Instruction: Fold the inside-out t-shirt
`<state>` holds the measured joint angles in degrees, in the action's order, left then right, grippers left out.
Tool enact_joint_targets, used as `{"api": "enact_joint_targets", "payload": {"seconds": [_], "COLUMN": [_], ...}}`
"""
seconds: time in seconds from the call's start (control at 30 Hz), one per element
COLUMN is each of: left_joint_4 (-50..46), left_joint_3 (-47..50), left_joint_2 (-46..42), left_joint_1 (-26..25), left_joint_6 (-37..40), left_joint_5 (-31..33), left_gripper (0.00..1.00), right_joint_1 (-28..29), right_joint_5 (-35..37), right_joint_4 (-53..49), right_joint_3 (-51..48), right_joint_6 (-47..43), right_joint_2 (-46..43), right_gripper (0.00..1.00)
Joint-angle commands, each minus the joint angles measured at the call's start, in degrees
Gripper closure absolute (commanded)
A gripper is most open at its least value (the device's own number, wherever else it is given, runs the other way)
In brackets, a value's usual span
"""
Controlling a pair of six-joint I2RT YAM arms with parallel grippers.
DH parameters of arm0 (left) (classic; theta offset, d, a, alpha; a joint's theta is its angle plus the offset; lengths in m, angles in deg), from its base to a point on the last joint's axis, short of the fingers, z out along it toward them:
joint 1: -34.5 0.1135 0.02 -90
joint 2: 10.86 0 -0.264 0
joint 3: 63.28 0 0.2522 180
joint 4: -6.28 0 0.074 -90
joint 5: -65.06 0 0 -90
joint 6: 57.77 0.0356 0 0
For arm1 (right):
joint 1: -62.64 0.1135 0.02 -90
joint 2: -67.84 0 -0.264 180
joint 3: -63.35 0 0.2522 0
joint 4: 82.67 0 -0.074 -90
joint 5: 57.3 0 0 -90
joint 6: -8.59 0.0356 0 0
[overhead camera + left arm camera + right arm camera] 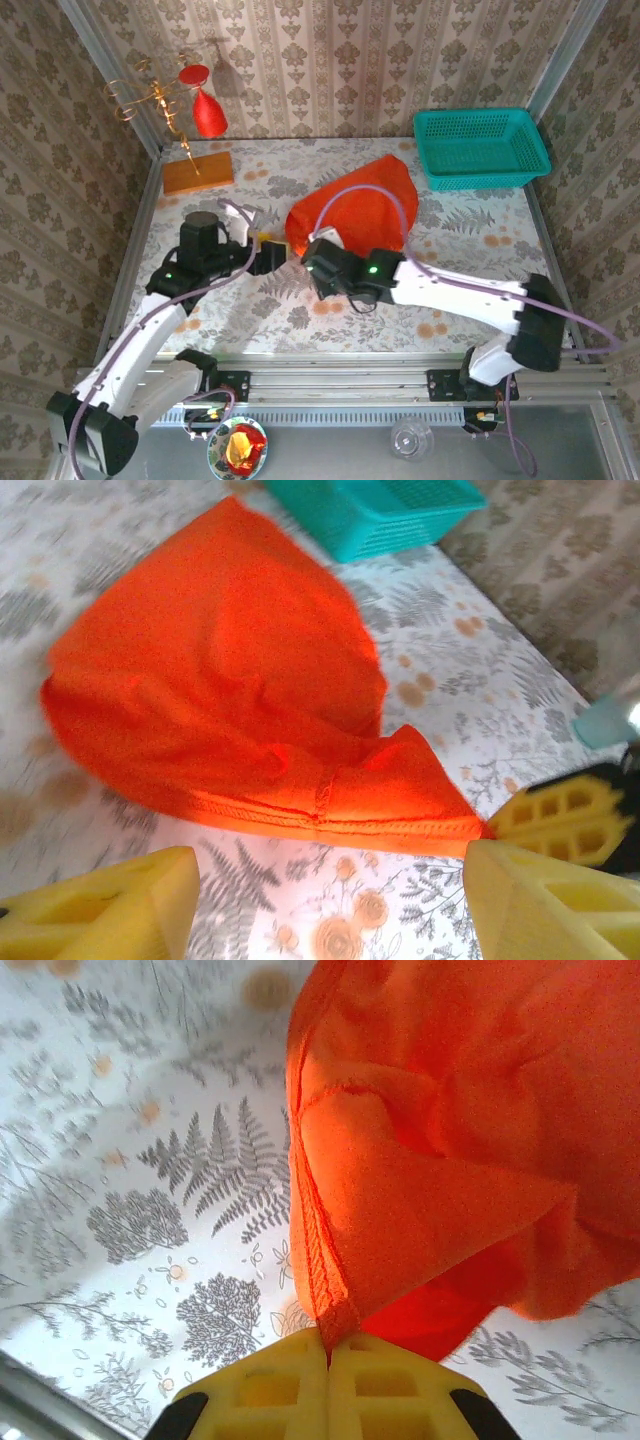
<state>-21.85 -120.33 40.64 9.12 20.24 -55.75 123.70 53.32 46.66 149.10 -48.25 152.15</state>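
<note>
Two arms with white plastic links and black joint housings: left arm [135, 350], right arm [455, 287]. A thin lavender cable [372, 188] runs along each. Small green lights [373, 268] on the wrists. Left gripper [320, 910] and right gripper [328, 1365] have yellow lattice-cut plastic fingers [100, 910].

A robotics lab cell dressed up as a home. A left arm [140, 350] and a right arm [460, 290] are bolted to an aluminium rail [340, 378] at the bench's [470, 235] near edge. Fern-and-flower cloth covers the bench. Damask wallpaper [330, 60] hangs between bare metal corner posts [115, 75]. A teal basket [480, 148] sits far right.
</note>
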Motion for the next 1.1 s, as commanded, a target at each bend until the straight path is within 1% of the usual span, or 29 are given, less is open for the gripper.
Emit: {"api": "enact_joint_targets", "payload": {"seconds": [0.0, 0.13, 0.23, 0.3, 0.4, 0.53, 0.63, 0.7, 0.83, 0.9, 1.07], "left_joint_4": [9.58, 10.33, 9.77, 9.21, 10.14, 12.05, 13.79, 15.48, 19.6, 20.68, 22.42], "left_joint_3": [-2.27, -7.14, -10.42, -12.33, -13.91, -15.22, -15.04, -14.24, -12.45, -12.17, -11.23], "left_joint_2": [2.89, 9.23, 14.24, 17.28, 21.44, 26.54, 29.17, 30.66, 33.5, 35.24, 38.77], "left_joint_1": [-5.08, -11.28, -15.77, -18.37, -21.27, -22.24, -23.0, -23.12, -23.01, -22.62, -20.43], "left_joint_6": [6.44, 13.79, 20.95, 24.85, 29.53, 30.62, 31.04, 31.24, 30.41, 29.66, 25.98], "left_joint_5": [-1.95, -1.61, 0.44, 3.14, 8.54, 11.09, 14.15, 17.02, 23.17, 24.51, 24.08], "left_gripper": [0.29, 0.29, 0.24, 0.2, 0.17, 0.17, 0.17, 0.14, 0.14, 0.17, 0.27], "right_joint_1": [-2.97, -7.63, -11.56, -13.51, -15.5, -16.54, -16.61, -16.67, -16.84, -16.94, -17.74], "right_joint_5": [-0.03, -3.7, -6.79, -8.14, -9.32, -10.34, -10.92, -11.17, -10.79, -10.32, -7.4], "right_joint_4": [-3.32, -3.05, -2.89, -3.58, -4.09, -4.32, -4.4, -4.32, -5.14, -5.69, -8.01], "right_joint_3": [-2.58, -3.33, -3.12, -2.43, -1.35, -0.3, 0.49, 1.1, 3.2, 4.73, 8.67], "right_joint_6": [-0.45, -1.19, -2.03, -2.45, -3.26, -3.55, -3.47, -3.55, -3.65, -4.06, -5.92], "right_joint_2": [-7.23, -14.92, -18.77, -20.44, -22.05, -22.53, -22.26, -22.02, -21.56, -21.64, -22.48], "right_gripper": [1.0, 1.0, 1.0, 1.0, 1.0, 1.0, 1.0, 1.0, 1.0, 1.0, 1.0]}}
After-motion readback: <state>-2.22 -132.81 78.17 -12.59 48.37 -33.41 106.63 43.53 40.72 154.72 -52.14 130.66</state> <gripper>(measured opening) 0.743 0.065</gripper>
